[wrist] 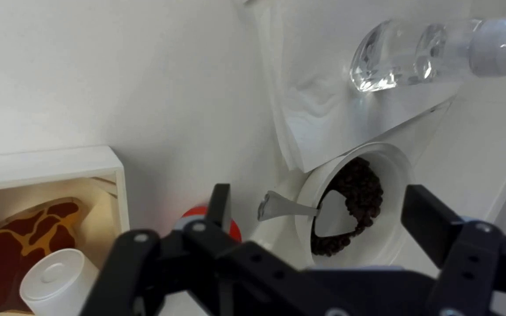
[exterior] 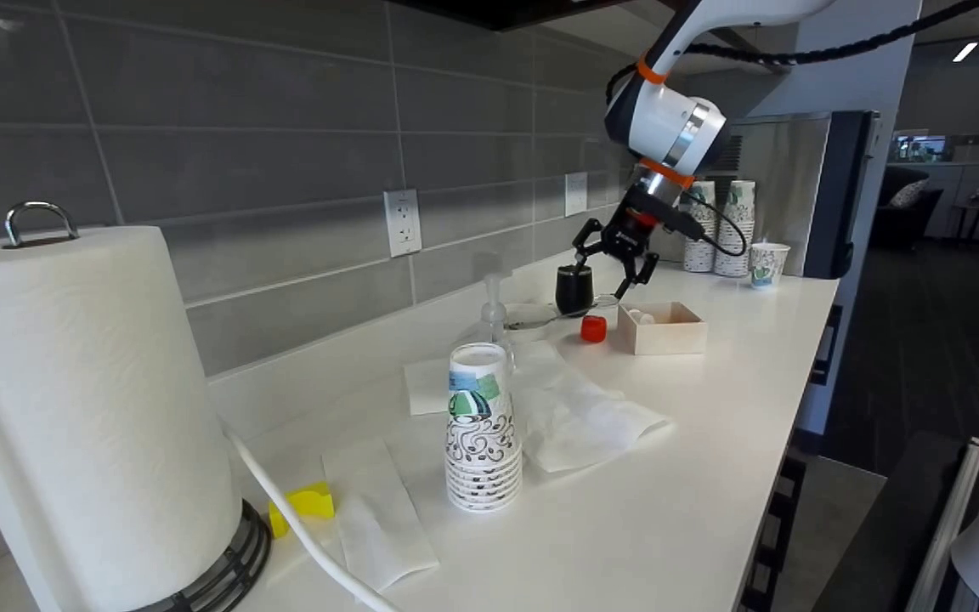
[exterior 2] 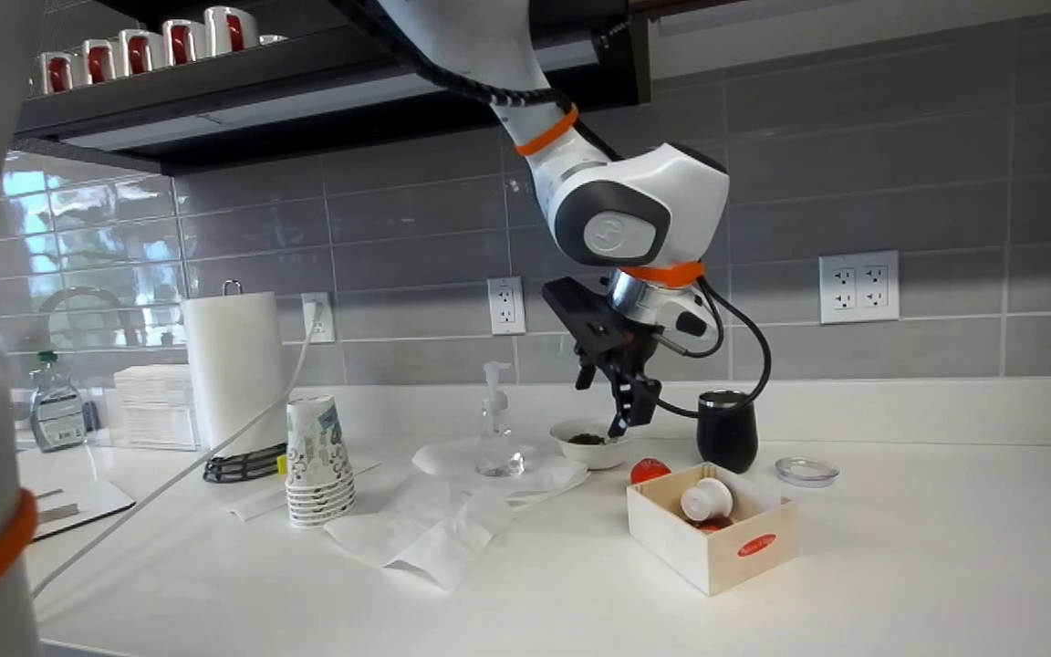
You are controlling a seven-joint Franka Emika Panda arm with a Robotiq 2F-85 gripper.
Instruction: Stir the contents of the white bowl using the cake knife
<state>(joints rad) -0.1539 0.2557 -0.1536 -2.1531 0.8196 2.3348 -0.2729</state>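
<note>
The white bowl (exterior 2: 583, 456) stands on the counter near the wall with dark brown beans in it. It also shows in the wrist view (wrist: 389, 232). The silver cake knife (wrist: 333, 216) lies with its blade on the beans, and its handle sticks out over the rim towards the wooden box. The knife handle shows in an exterior view (exterior: 573, 314); elsewhere my gripper mostly hides it. My gripper (exterior: 600, 277) is open and empty above the bowl and knife, apart from both. Its fingers stand widely spread in the wrist view (wrist: 319, 202).
A black cup (exterior 2: 726, 438) and a clear lid (exterior 2: 806, 471) stand near the wall. A red object (exterior 2: 649, 470) and a wooden box (exterior 2: 754, 557) with capsules are close by. A soap bottle (exterior 2: 500, 449) stands on paper towels beside the bowl. A paper cup stack (exterior: 483, 442) stands farther off.
</note>
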